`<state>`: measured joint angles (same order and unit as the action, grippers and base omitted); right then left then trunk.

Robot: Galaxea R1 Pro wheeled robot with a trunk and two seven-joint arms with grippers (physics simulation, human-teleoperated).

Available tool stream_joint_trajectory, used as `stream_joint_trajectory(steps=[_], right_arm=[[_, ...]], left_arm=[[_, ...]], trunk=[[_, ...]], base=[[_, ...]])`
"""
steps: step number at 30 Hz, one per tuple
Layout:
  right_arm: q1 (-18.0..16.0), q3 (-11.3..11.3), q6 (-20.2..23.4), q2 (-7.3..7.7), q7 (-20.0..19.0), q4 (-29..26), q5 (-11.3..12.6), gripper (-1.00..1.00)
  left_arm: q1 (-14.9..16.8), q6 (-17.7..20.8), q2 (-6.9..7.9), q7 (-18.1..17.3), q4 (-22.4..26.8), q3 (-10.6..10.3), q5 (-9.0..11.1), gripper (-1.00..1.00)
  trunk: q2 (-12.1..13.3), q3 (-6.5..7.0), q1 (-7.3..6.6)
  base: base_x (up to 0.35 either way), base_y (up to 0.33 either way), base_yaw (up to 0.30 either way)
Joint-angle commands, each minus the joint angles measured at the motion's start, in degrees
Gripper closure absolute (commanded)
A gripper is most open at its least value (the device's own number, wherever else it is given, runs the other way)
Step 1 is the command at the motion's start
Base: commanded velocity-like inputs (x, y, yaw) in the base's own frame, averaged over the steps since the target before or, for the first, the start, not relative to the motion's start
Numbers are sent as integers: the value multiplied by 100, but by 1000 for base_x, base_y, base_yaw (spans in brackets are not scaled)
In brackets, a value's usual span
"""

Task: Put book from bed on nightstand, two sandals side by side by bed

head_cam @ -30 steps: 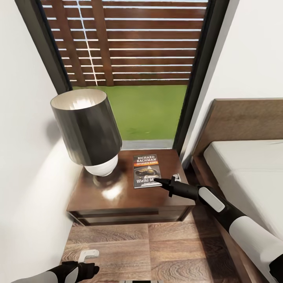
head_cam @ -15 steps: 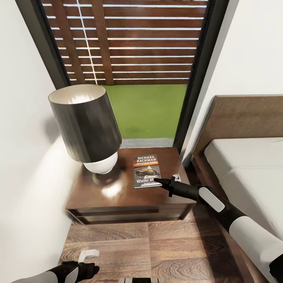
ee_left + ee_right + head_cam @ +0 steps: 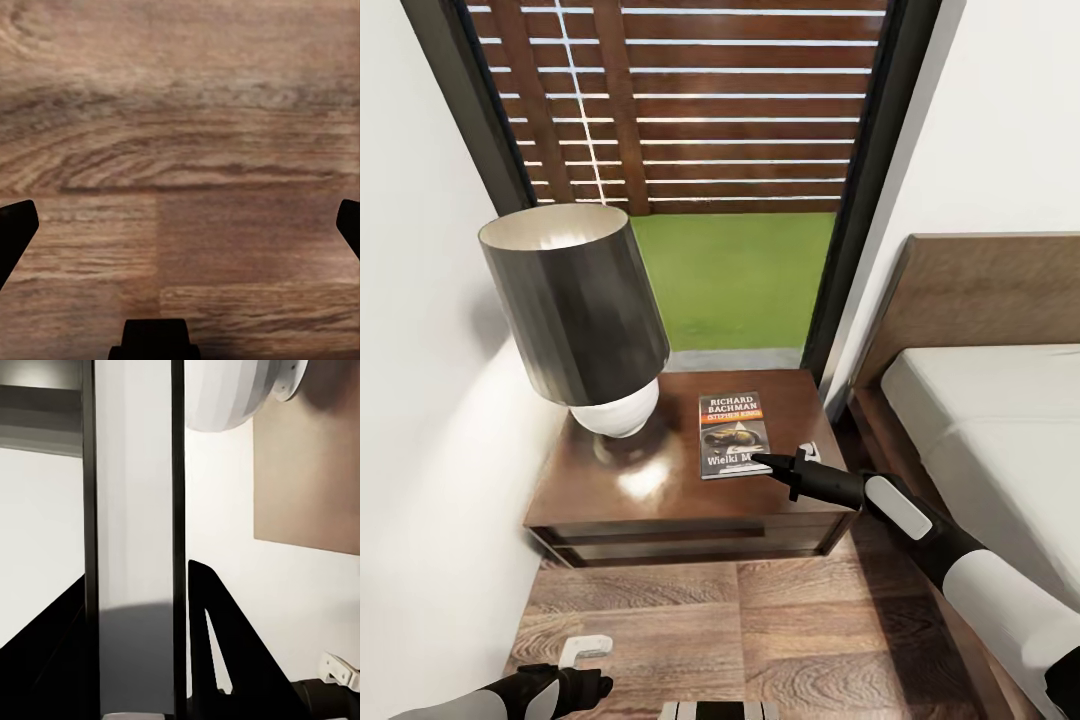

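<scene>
— So, head view: where's the book (image 3: 733, 434)?

— In the right hand, above the nightstand (image 3: 660, 495), beside the lamp (image 3: 585, 315). Right hand (image 3: 780, 461) grips it between the fingers, spread unclear. Thin, light, slippery on gloss; gripped at an edge.

— Left wrist view?

— Left hand (image 3: 180, 240) spread wide above plank floor (image 3: 180, 135).

— Right wrist?

— White wall (image 3: 300, 577).

nightstand (image 3: 660, 490): dark wood, glossy, reflective top | book (image 3: 733, 434): printed paper cover | lamp (image 3: 575, 300): dark metallic sheen, white ribbed base | floor (image 3: 760, 630): matt grained wood planks | bed (image 3: 1000, 440): wood headboard, off-white cloth mattress
</scene>
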<state>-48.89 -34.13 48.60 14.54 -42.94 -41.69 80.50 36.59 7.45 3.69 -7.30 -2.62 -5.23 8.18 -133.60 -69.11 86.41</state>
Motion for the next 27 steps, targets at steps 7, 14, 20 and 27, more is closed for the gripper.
stream_joint_trajectory(steps=[7,14,20,27], right_arm=[[-7,-24,11,4,-19,3,27,100],[-7,-24,9,5,-14,3,27,100],[-7,-24,11,2,-13,3,27,100],[-7,-24,12,0,-13,3,27,100]], left_arm=[[6,11,1,-26,-7,-48,61,-100],[6,2,1,-26,-9,-48,61,-100],[6,7,1,-26,-8,-48,61,-100],[6,3,1,-26,-10,-48,61,-100]], trunk=[[-2,-4,-1],[-2,-4,-1],[-202,-94,109],[-242,-112,131]], base=[[0,0,0],[0,0,0],[0,0,0],[0,0,0]])
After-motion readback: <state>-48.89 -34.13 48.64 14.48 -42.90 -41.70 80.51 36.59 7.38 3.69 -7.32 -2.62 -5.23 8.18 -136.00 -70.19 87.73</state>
